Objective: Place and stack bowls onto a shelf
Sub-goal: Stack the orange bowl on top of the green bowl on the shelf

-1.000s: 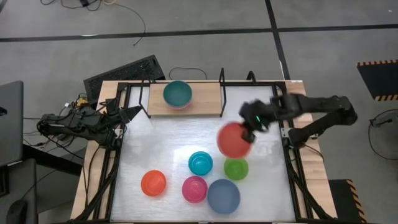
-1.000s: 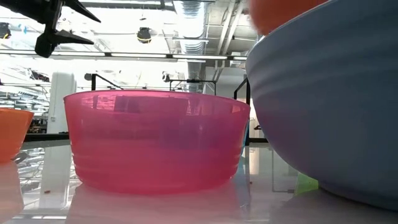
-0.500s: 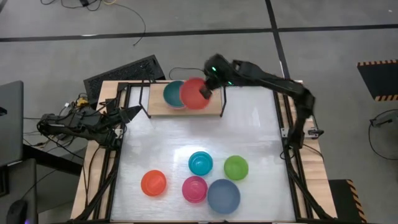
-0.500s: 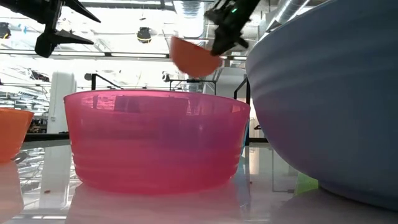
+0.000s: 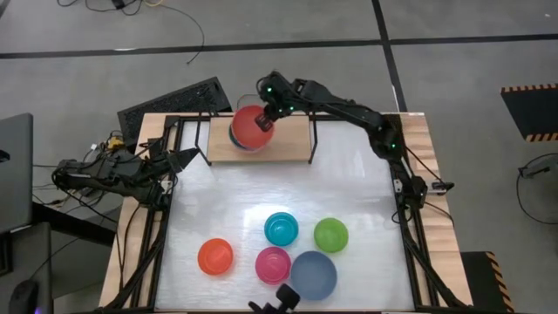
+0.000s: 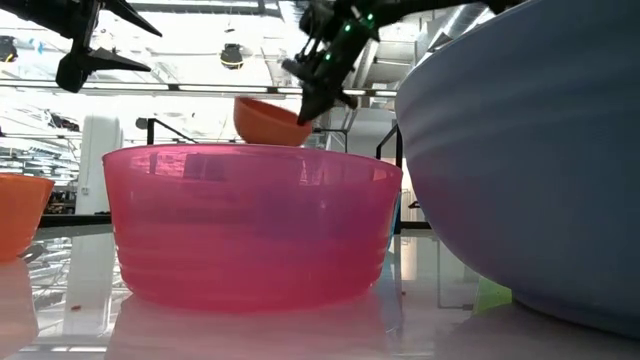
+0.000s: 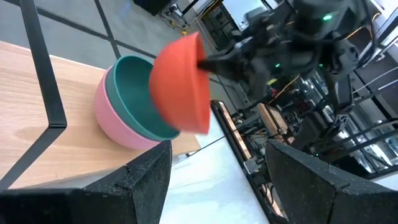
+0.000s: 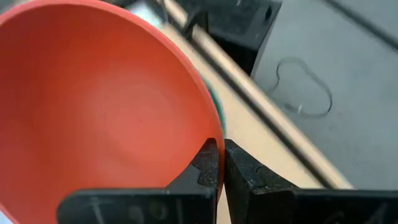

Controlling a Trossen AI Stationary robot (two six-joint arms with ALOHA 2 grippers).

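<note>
Front of the table, nearest the low cam: the grey-blue bowl [image 5: 313,274] sits just beside the magenta bowl [image 5: 273,264], w/ the orange bowl [image 5: 215,256] off to the left side. In the low view the magenta one [image 6: 252,223] fills the middle and the grey-blue wall [image 6: 520,160] looms at the edge. One row back, teal bowl [image 5: 281,228] and lime bowl [image 5: 330,235] stand near each other, all upright on the white tabletop [image 5: 261,192].

Left gripper [image 5: 179,160] waits at the table's left edge by the frame, fingers spread wide, nothing between them.

Far end now: the shelf [image 5: 301,139], a light-wood board w/ black uprights. On its left part sits a stack, dark green bowl [image 7: 134,93] nested in the pale pink bowl [image 7: 112,118]. Right gripper [image 5: 267,119] is stretched across over that stack, jaws pinched tight on the rim of the red bowl [image 5: 251,128]. Red bowl is tilted, hanging right above the green one; from the left wrist cam it [image 7: 180,84] is tipped on edge, not seated in the stack. Right wrist cam shows fingers [image 8: 208,163] clamped on the rim.
</note>
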